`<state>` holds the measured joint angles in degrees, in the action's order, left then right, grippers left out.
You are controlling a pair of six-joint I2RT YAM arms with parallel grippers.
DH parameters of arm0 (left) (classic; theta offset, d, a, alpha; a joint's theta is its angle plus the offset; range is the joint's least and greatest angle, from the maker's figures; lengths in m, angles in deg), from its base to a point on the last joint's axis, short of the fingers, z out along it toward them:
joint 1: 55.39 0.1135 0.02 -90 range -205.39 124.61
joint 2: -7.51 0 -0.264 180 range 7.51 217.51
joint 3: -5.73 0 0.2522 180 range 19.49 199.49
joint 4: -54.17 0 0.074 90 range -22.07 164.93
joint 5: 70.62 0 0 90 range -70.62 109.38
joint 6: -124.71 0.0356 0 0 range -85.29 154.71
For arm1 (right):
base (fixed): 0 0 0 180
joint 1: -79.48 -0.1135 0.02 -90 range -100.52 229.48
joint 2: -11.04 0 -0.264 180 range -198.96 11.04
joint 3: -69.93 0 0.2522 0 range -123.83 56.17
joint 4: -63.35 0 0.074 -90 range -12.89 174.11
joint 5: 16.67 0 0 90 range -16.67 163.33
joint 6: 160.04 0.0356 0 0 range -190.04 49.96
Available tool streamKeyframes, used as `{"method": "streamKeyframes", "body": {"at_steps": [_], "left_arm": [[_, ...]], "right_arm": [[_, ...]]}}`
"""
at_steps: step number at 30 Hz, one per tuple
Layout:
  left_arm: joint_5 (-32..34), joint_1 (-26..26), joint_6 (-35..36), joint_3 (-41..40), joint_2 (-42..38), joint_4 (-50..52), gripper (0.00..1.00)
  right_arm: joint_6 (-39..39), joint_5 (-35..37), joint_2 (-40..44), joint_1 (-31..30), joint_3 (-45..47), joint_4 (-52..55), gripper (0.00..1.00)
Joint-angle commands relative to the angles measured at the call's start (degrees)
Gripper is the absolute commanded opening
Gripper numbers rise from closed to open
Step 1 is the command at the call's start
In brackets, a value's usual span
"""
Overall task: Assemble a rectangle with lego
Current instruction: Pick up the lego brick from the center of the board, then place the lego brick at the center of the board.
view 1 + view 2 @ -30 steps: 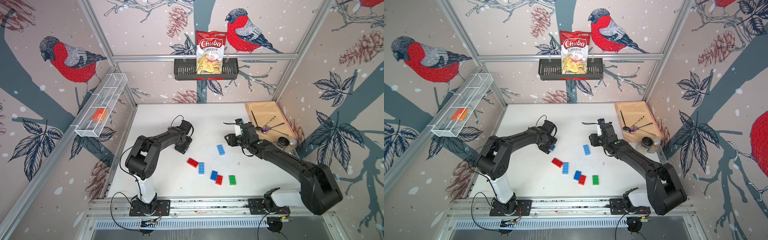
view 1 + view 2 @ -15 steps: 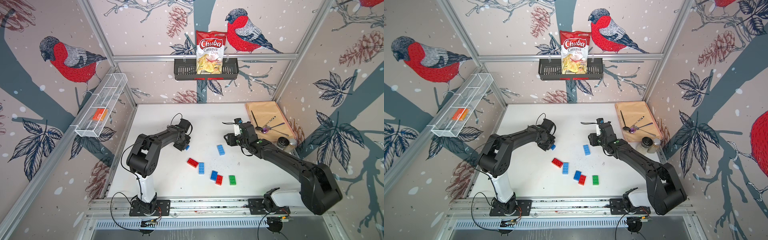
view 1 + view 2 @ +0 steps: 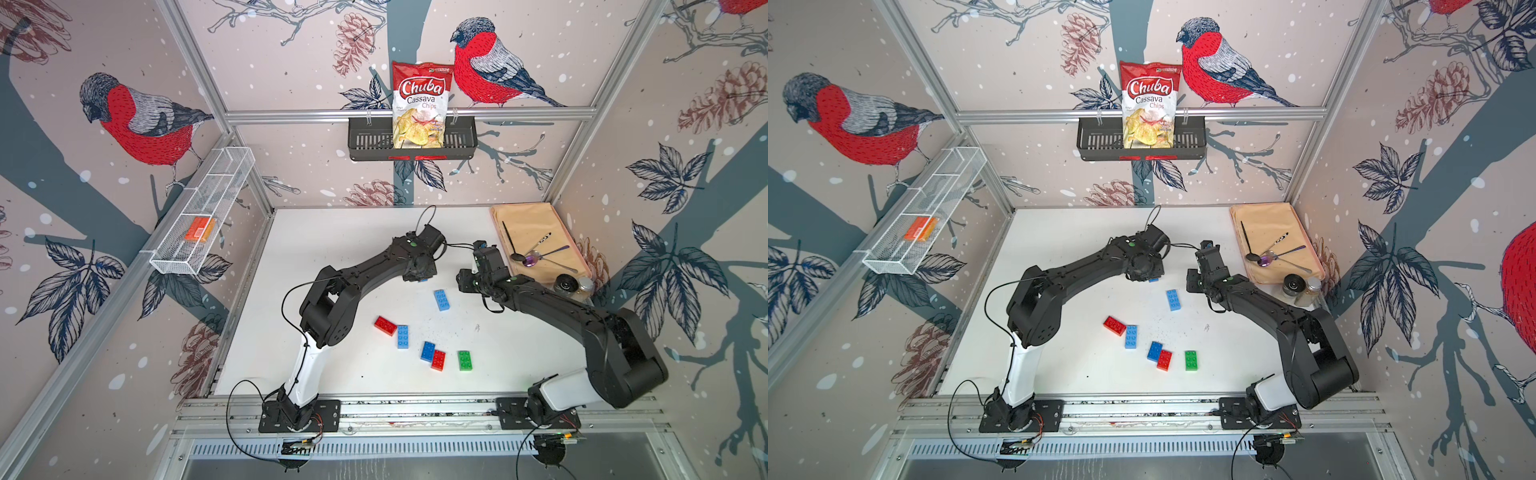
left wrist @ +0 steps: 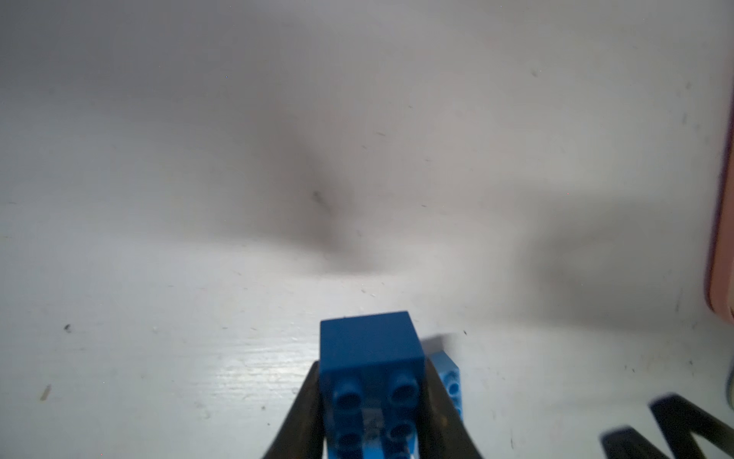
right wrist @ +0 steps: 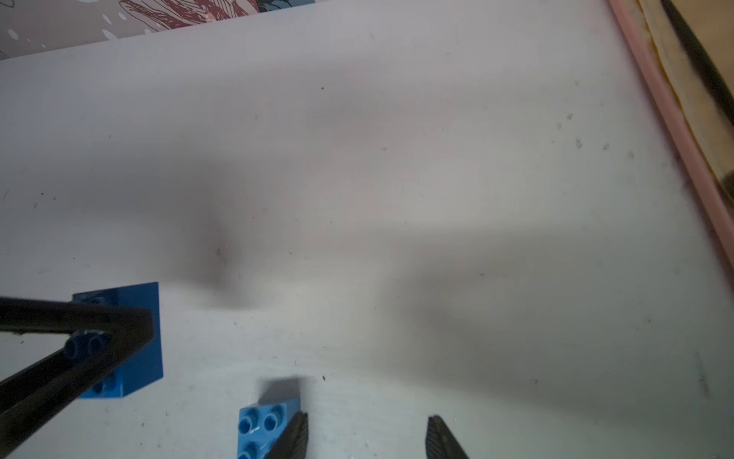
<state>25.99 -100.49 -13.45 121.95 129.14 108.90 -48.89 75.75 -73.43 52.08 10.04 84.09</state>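
Your left gripper (image 4: 371, 421) is clamped on the dark blue studded plastic brick (image 4: 371, 349), with 1 finger against each side. Your right gripper (image 5: 365, 437) stands partly apart with nothing between its fingers. The light blue studded plastic brick (image 5: 264, 427) lies on the white worktop (image 5: 397, 198), just outside 1 finger and near both grippers.

The red-and-white chip bag (image 3: 419, 106) in the wall basket (image 3: 365, 141) reads "Chuba Cassava Chips".
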Motion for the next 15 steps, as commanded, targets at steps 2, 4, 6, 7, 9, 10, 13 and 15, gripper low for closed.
{"method": "streamKeyframes", "body": {"at_steps": [2, 4, 6, 7, 9, 10, 13, 15], "left_arm": [[0.9, -1.1, 3.3, 0.6, -0.1, 3.1, 0.18], [-0.8, -1.1, 2.4, 0.0, -0.2, 2.0, 0.18], [-1.6, -1.1, 1.3, 0.1, -0.1, 2.0, 0.18], [-2.1, -1.1, 0.8, 0.0, 0.0, 2.0, 0.18], [-3.6, -1.2, -0.7, 0.1, 0.4, 2.1, 0.18], [-4.3, -1.1, -1.3, 0.1, 0.6, 2.4, 0.18], [-7.2, -1.1, -3.2, 0.3, 1.4, 1.9, 0.18], [-7.7, -1.1, -4.7, 0.1, 1.8, 2.4, 0.17]], "right_arm": [[2.5, 1.7, -0.1, -0.9, 1.7, 0.8, 0.52], [3.0, 2.0, 0.1, -1.1, 2.3, 0.6, 0.52], [3.1, 2.7, 0.1, -1.0, 2.6, 0.6, 0.52], [3.3, 3.4, 0.1, -1.0, 2.9, 0.5, 0.52], [4.1, 5.4, 0.1, -0.6, 3.0, 0.8, 0.52], [4.8, 6.7, 0.5, -0.4, 3.3, 0.7, 0.52], [7.1, 8.4, 3.6, 1.2, 5.6, -0.8, 0.52], [8.0, 8.2, 6.7, 2.7, 7.5, -2.4, 0.52]]}}
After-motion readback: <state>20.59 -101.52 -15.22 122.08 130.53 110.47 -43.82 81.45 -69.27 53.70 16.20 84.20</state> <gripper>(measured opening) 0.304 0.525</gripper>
